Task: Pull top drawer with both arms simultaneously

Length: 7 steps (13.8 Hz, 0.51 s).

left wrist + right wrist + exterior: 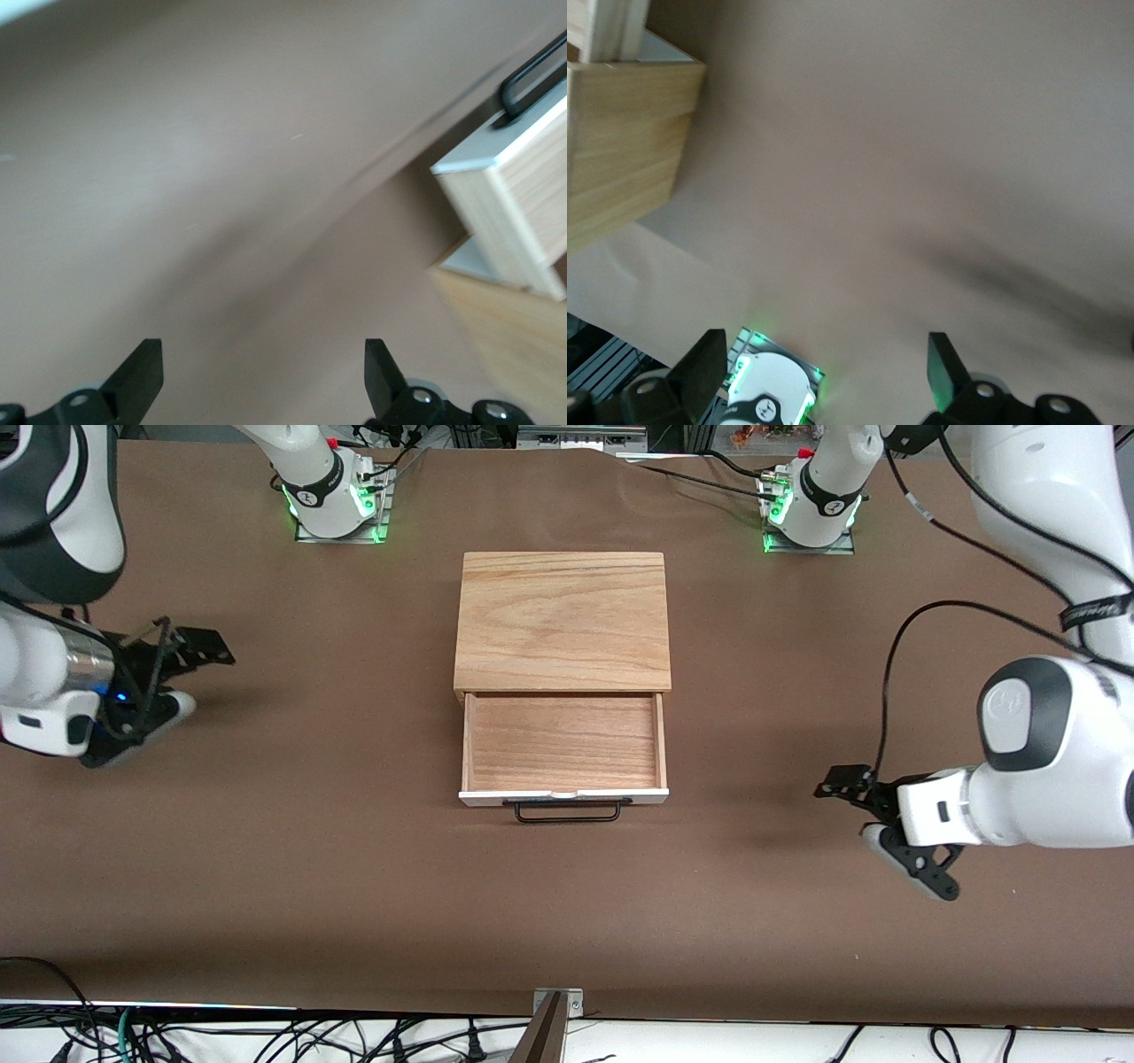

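Observation:
The top drawer (563,742) stands pulled out of its light-wood box (563,620), toward the front camera. Its reddish-brown inside is bare. Its white front panel (563,797) carries a thin black bar handle (567,812). My left gripper (855,810) is open and empty, above the table toward the left arm's end, well apart from the drawer. My right gripper (197,673) is open and empty toward the right arm's end. The left wrist view shows its open gripper (262,365), the drawer's corner (518,199) and the handle (532,80). The right wrist view shows its open gripper (824,365) and the box (620,150).
The brown table (266,850) carries only the box. The two arm bases (332,491) (811,505) with green lights stand at the table's robot edge. A small metal bracket (558,1001) sits at the edge nearest the front camera. Cables lie below that edge.

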{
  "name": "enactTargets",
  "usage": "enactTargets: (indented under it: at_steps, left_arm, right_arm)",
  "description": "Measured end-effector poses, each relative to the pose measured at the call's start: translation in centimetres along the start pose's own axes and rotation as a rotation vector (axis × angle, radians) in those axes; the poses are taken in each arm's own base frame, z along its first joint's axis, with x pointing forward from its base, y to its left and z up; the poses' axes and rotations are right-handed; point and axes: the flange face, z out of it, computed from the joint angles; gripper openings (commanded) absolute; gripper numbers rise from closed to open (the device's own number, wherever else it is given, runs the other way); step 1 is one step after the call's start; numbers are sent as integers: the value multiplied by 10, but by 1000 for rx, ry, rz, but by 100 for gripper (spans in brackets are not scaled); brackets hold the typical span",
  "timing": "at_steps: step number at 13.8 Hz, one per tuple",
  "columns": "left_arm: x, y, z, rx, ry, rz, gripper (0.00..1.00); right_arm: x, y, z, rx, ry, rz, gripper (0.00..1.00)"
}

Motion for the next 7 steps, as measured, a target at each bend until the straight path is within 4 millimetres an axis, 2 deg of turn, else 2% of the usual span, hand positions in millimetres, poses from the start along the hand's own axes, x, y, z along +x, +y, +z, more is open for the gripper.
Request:
enactTargets:
  at_steps: [3, 7]
  left_arm:
    - [-18, 7, -59, 155, -4, 15, 100]
    - [-40, 17, -119, 304, -1, 12, 100]
  right_arm:
    - [-26, -3, -5, -71, 22, 137, 100]
    - [-62, -12, 24, -96, 136, 281, 100]
